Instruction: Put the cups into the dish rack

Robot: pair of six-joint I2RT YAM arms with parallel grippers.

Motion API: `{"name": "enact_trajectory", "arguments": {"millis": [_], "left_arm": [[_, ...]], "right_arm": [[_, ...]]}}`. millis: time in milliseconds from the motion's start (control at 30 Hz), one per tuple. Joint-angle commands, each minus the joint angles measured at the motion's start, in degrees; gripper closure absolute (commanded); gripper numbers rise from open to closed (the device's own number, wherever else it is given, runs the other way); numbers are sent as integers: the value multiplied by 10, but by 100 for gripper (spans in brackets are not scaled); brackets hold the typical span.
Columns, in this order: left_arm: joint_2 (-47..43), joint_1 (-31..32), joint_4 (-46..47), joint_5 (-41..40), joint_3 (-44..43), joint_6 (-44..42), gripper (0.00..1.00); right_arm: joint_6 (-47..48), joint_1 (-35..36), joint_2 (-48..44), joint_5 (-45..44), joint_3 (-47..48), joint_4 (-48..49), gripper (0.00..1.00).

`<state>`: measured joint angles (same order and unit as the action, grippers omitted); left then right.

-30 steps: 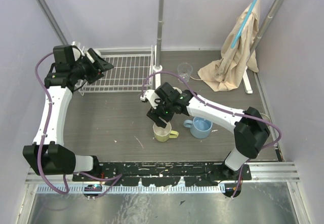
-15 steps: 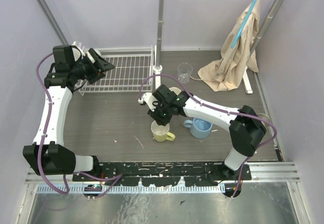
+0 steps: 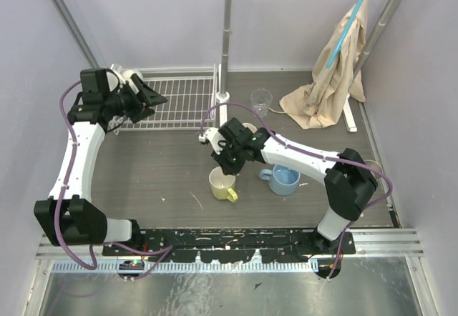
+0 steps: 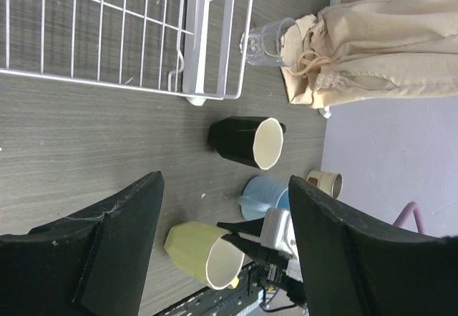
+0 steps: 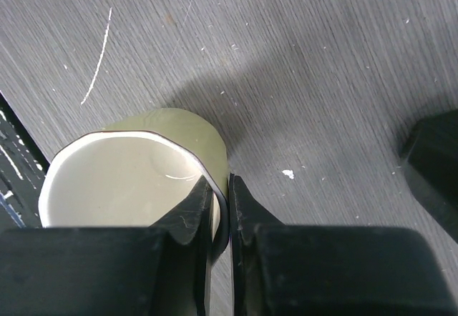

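Observation:
My right gripper (image 3: 229, 167) (image 5: 220, 187) is shut on the rim of the yellow mug (image 3: 222, 185) (image 5: 143, 155), one finger inside and one outside. The mug is at mid-table and slightly tilted. The light blue mug (image 3: 284, 179) (image 4: 266, 194) stands just right of it. The black mug (image 4: 247, 141) stands upright behind my right arm. The clear glass (image 3: 261, 101) (image 4: 268, 41) stands near the pole's base. A cream-white mug (image 4: 325, 183) sits at the far right. My left gripper (image 3: 154, 96) (image 4: 225, 181) hangs open over the white wire dish rack (image 3: 179, 103) (image 4: 107, 37).
An upright white-grey pole (image 3: 227, 37) rises at the rack's right end. A beige cloth (image 3: 329, 80) hangs from a rail at the back right and pools on the table. Purple walls close in on the left, back and right.
My right gripper has closed on the yellow mug's rim, and the mug has shifted a little left with its handle swung round. My left arm has edged right over the rack.

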<state>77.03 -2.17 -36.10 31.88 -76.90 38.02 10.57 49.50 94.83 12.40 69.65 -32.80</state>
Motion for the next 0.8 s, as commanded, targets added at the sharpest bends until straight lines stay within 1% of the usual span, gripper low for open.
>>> {"name": "enact_trajectory", "arguments": {"millis": [0,200,300,400,467,533,567,633,767], "left_arm": [[-1,-4,23,41,18,2,22],[-6,-4,67,102,67,40,21],[-13,-5,90,134,85,63,21],[-25,-5,138,173,114,104,21],[-35,-3,188,197,140,150,21],[-39,3,274,223,181,223,21],[-39,9,322,233,197,273,21],[-59,24,383,240,215,323,21],[-69,81,421,235,217,359,20]], "right_arm": [[-59,-29,-46,52,-4,36,99],[-129,-110,-90,95,38,50,99],[-180,-157,-109,133,59,73,99],[-235,-195,-132,165,75,116,99],[-270,-215,-142,176,88,145,99],[-307,-227,-152,182,95,182,99],[-326,-232,-156,186,97,202,99],[-369,-239,-162,190,94,256,99],[-475,-253,-174,192,67,382,99]]}}
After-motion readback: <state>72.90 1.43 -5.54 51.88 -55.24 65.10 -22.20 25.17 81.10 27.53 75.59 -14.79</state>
